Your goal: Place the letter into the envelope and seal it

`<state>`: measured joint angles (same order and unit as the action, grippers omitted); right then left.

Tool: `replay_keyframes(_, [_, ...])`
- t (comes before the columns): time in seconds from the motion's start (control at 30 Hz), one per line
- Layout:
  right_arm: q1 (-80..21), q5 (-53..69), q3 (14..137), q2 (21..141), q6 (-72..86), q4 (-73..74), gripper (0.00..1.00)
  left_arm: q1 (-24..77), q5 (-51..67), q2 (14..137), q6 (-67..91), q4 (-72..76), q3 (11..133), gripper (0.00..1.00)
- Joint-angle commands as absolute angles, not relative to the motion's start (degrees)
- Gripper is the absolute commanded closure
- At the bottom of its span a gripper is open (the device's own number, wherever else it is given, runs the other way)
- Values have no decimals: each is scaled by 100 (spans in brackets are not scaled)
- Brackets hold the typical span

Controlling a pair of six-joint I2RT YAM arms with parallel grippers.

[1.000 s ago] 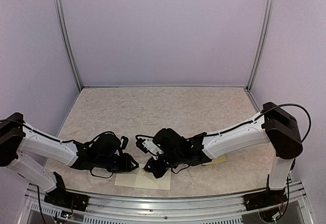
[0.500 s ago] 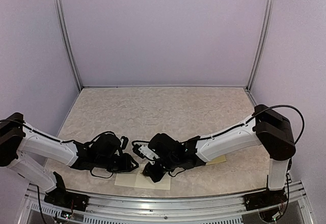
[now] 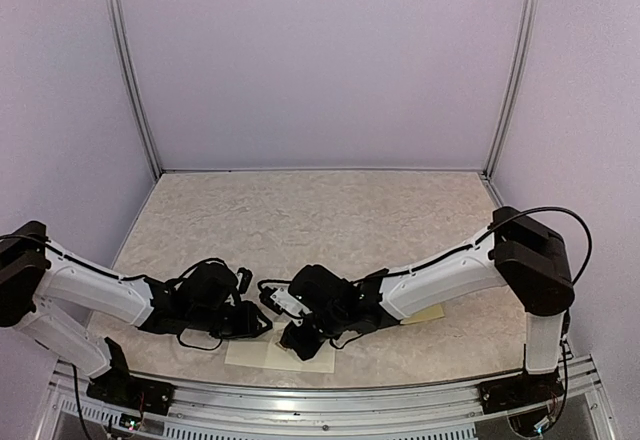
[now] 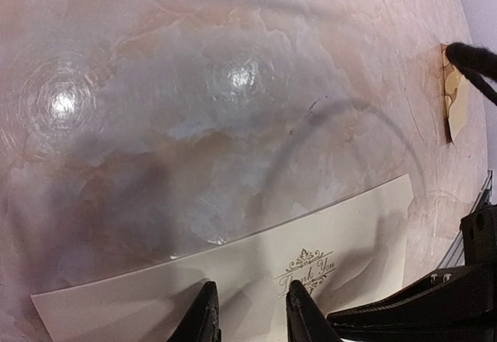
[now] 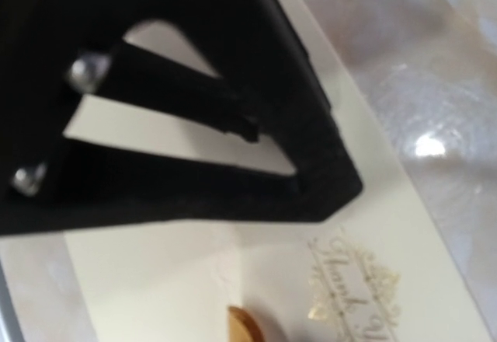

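The cream envelope (image 3: 281,354) lies flat near the table's front edge. Its gold "Thank You" print shows in the left wrist view (image 4: 307,272) and the right wrist view (image 5: 349,295). My left gripper (image 3: 262,326) is open, its two fingertips (image 4: 203,319) apart and down on the envelope (image 4: 155,303). My right gripper (image 3: 297,340) hovers low over the envelope's middle, close beside the left one. A round brown sticker (image 5: 250,327) stands edge-up at the bottom of the right wrist view, held in that gripper. The letter is not in sight.
The yellow-tan sticker sheet (image 3: 427,314) lies to the right under the right arm and also shows in the left wrist view (image 4: 455,97). The left gripper's black frame (image 5: 194,124) fills the upper part of the right wrist view. The marbled tabletop (image 3: 320,220) stretches behind.
My right arm has shifted only a little, its gripper still over the envelope's middle, close to the left gripper. The left arm and the envelope have barely moved.
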<state>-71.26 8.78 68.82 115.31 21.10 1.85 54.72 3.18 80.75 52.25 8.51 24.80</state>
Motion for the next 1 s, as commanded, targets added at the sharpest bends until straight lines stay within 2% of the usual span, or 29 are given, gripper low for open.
replay_keyframes(0.0, [-7222, 943, 7043, 11729, 2066, 220, 100, 5508, 352, 8182, 5178, 830, 2435, 72])
replay_keyframes(0.67, [-7252, 1542, 7099, 11750, 2155, 14, 100, 5519, 367, 8244, 5203, 853, 2416, 73])
replay_keyframes(0.87, [-7251, 1734, 6902, 11439, 2250, -251, 82, 5519, 345, 8219, 5211, 861, 2408, 73])
replay_keyframes(0.97, [-7251, 1788, 6780, 11255, 2309, -345, 70, 5528, 328, 8218, 5209, 861, 2406, 73])
